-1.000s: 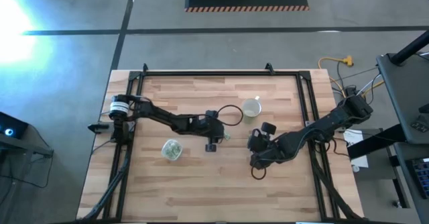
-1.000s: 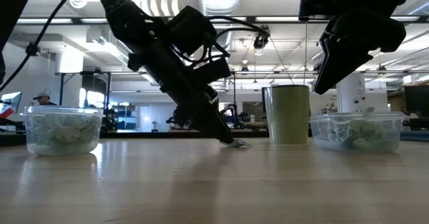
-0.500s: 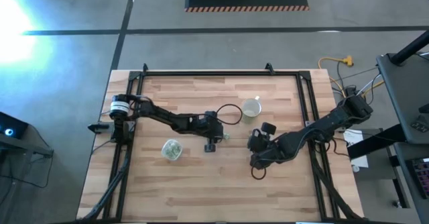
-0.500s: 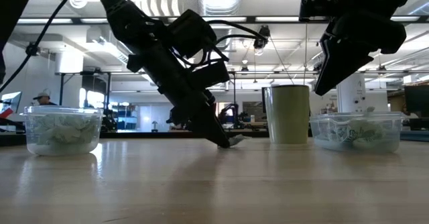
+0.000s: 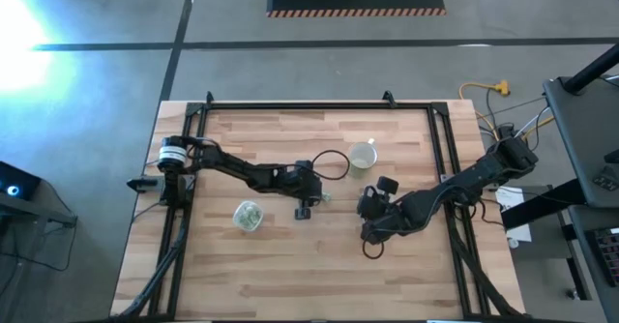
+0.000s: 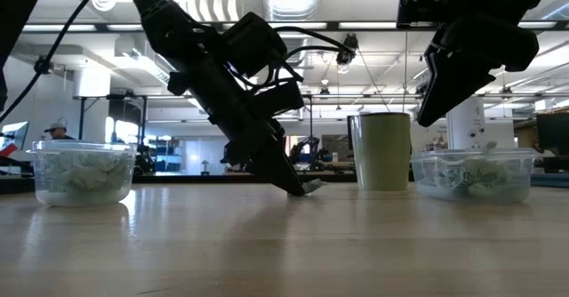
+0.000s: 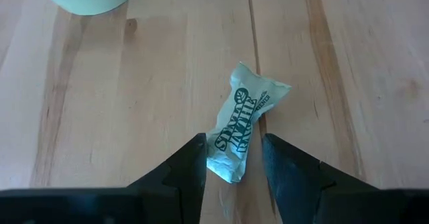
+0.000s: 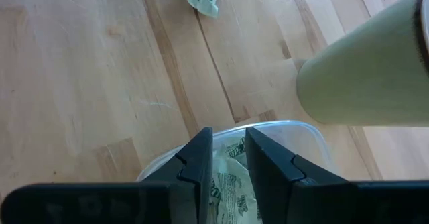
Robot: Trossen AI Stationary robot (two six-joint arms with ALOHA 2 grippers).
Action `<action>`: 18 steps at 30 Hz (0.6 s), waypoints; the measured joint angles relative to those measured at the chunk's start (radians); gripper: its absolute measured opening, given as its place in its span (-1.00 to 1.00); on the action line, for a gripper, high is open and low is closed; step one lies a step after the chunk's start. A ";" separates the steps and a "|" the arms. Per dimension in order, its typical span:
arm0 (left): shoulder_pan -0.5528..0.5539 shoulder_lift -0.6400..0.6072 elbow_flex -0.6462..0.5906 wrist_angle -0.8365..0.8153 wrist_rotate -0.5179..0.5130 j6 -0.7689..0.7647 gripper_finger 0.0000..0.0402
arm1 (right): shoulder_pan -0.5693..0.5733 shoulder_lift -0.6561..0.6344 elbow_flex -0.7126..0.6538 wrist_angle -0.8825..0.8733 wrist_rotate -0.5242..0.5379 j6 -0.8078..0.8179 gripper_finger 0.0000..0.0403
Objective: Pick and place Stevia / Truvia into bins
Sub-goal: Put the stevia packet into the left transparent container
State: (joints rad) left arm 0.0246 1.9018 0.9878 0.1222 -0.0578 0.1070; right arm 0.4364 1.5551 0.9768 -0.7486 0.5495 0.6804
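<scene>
I count one loose Stevia packet (image 7: 244, 123) on the table (image 5: 290, 255), lying at about 3 o'clock from my left gripper (image 5: 311, 200). Bins: two. The rounded-square tub (image 5: 248, 216) sits at about 8 o'clock from table centre; the rounded-rectangular tub (image 8: 268, 167) sits under my right gripper (image 8: 228, 158), at about 4 o'clock. Both hold packets too many and too heaped to count. Mugs: one pale green mug (image 5: 363, 155), at about 1 o'clock. Arms: two, each with one two-fingered gripper. Persons in the room beyond: one (image 6: 57, 130).
</scene>
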 joint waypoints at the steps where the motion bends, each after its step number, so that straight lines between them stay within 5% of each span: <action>1: 0.000 0.000 0.000 -0.001 0.000 0.000 -0.37 | 0.000 0.000 0.000 0.000 0.000 0.000 -0.60; 13: -0.002 -0.001 -0.005 -0.005 0.004 0.001 -0.95 | 0.000 0.000 -0.004 0.000 0.000 0.000 -0.66; 18: -0.007 -0.022 -0.008 -0.031 -0.003 0.001 -0.97 | 0.000 0.000 -0.005 0.000 0.000 0.000 -0.63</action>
State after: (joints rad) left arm 0.0175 1.8799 0.9799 0.0913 -0.0612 0.1081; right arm 0.4362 1.5551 0.9719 -0.7488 0.5495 0.6801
